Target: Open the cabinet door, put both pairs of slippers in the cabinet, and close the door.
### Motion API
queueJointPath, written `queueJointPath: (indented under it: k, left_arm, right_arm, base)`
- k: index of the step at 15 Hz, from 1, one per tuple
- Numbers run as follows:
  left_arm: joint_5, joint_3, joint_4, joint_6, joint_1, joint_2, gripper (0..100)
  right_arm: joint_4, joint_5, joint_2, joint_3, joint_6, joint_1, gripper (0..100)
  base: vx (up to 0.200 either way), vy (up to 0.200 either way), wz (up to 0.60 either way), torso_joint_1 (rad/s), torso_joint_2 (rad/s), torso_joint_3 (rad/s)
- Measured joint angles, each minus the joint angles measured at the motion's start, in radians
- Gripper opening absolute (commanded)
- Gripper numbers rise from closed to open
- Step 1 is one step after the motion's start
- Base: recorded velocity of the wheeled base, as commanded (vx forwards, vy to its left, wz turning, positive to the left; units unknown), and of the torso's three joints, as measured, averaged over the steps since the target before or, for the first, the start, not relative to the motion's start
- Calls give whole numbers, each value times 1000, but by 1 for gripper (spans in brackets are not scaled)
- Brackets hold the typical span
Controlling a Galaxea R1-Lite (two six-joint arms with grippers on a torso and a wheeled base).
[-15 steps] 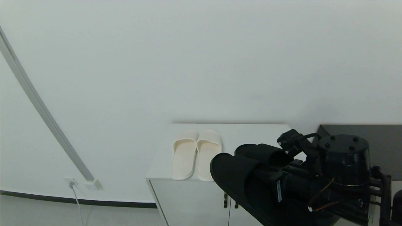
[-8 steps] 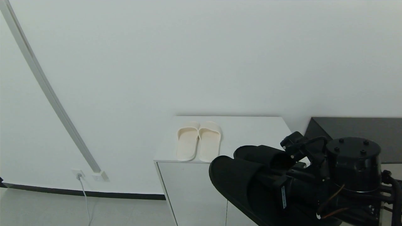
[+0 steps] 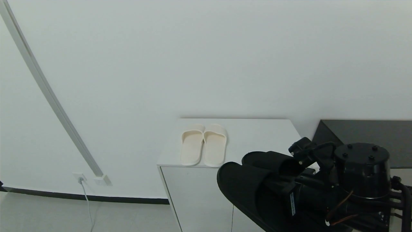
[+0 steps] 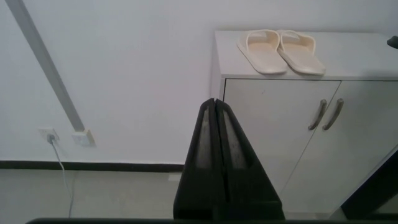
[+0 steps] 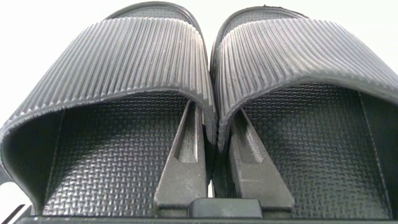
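Observation:
A pair of black ribbed slippers (image 3: 254, 180) (image 5: 143, 68) hangs in front of the cabinet's upper right, held side by side. My right gripper (image 5: 212, 115) is shut on the black slippers, one finger inside each strap, pinching their inner walls together. A pair of white slippers (image 3: 203, 145) (image 4: 281, 51) lies on the left part of the white cabinet's top (image 3: 257, 135). The cabinet doors (image 4: 273, 124) are closed, with two metal handles (image 4: 318, 114) at the middle. My left gripper (image 4: 215, 102) is shut with nothing in it, low and to the left of the cabinet front.
A wall socket with a cable (image 3: 79, 178) and a slanting grey trunking strip (image 3: 48, 93) are on the wall left of the cabinet. A dark surface (image 3: 370, 129) adjoins the cabinet on the right. Open floor (image 4: 93, 193) lies left of the cabinet.
The head view has shifted, so the cabinet shows higher and more of its front. The right gripper keeps hold of the black slippers and has moved slightly at the same height.

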Motion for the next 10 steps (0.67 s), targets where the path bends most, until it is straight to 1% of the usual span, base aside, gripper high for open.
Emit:
queueJointPath:
  k: [4,5,7,10]
  left_arm:
    - [-1,1,0,0,0,0,0]
    - [-3,1,1,-6,0,0,100]
    - [-3,0,2,-13,0,0,100]
    - [-2,-1,1,-10,0,0,100]
  right_arm:
    - [0,1,0,5,-4,3,0]
    - [0,0,0,8,-5,3,0]
    - [-1,1,0,12,-5,5,0]
    - [-1,1,1,20,-8,10,0]
  base:
    - [0,0,0,-145,326,171]
    - [0,0,0,-144,325,183]
    - [0,0,0,-144,332,183]
    - [0,0,0,-149,351,185]
